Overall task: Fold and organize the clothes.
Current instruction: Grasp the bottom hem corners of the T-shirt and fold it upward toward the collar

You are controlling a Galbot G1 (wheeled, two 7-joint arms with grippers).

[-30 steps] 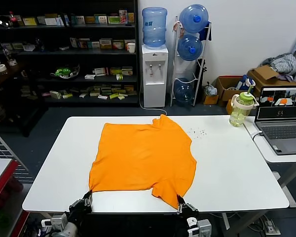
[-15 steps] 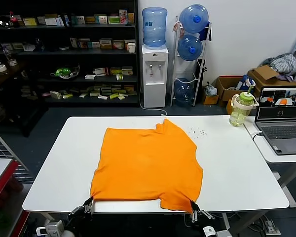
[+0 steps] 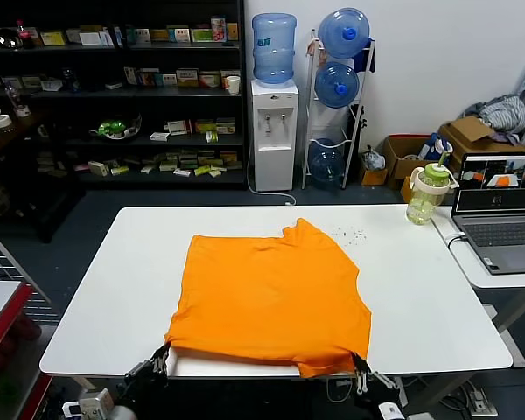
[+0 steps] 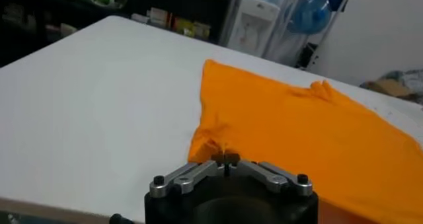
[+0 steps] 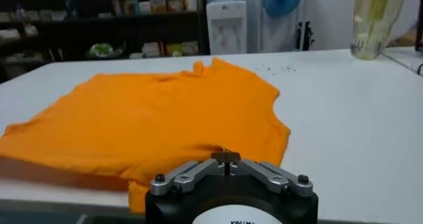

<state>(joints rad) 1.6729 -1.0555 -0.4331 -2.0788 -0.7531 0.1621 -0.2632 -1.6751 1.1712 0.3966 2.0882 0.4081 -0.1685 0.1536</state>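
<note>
The orange T-shirt (image 3: 271,297) lies spread on the white table (image 3: 420,289), its near hem at the table's front edge. The left gripper (image 3: 160,359) is pinched on the near left corner, the right gripper (image 3: 359,369) on the near right corner. Both corners should be moved evenly, so the hem is kept taut and straight.

White table (image 3: 420,306) in the foreground. Dark shelving (image 3: 114,87) stocked with small boxes along the back. White wall (image 3: 437,52) beside it, water dispenser (image 3: 273,105) and bottle rack (image 3: 337,96) against it. Dark floor (image 3: 96,236). Cardboard boxes (image 3: 459,140), laptop (image 3: 500,210) on a side desk.
</note>
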